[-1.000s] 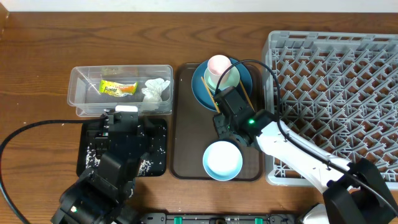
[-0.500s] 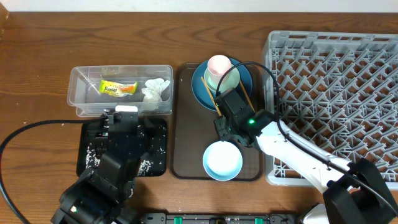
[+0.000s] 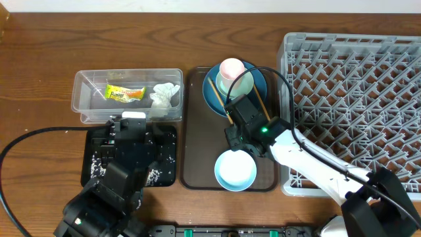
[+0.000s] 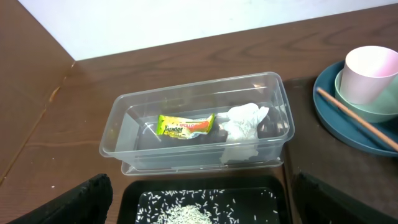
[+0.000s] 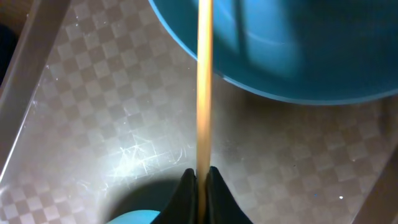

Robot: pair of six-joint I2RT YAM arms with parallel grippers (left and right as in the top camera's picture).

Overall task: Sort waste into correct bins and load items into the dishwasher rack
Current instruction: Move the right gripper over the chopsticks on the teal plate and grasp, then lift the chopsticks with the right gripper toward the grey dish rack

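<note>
The right claw (image 5: pixel 200 178) is clenched on the near end of a slim wooden chopstick (image 5: pixel 204 81), which runs away from its fingertips and up over the rim of a round dark blue plate (image 5: pixel 298 50). That plate sits at the far end of a large brown rectangular serving tray (image 3: pixel 197 151) in the middle of the tabletop (image 3: pixel 39 66). On the plate stands a mint-green bowl (image 3: pixel 245 84) with a small pink cup (image 3: pixel 230 68) inside it, and a second chopstick (image 3: pixel 260 102) leans on the plate's right side. Just beside the claw, at the tray's near end, rests a round pale blue-white bowl (image 3: pixel 235 170).

A big square grey plastic rack (image 3: pixel 355 99) of upright pegs fills the tabletop's right side.

The left claw (image 4: pixel 199 190) is released, fingers wide apart, over a shallow black rectangular tray (image 3: pixel 92 151) sprinkled with loose white rice-like grains (image 4: pixel 186 214). Beyond it a clear rectangular plastic tub (image 3: pixel 82 99) holds a yellow-green-orange snack wrapper (image 3: pixel 125 93) and a crumpled white tissue (image 3: pixel 164 95).
</note>
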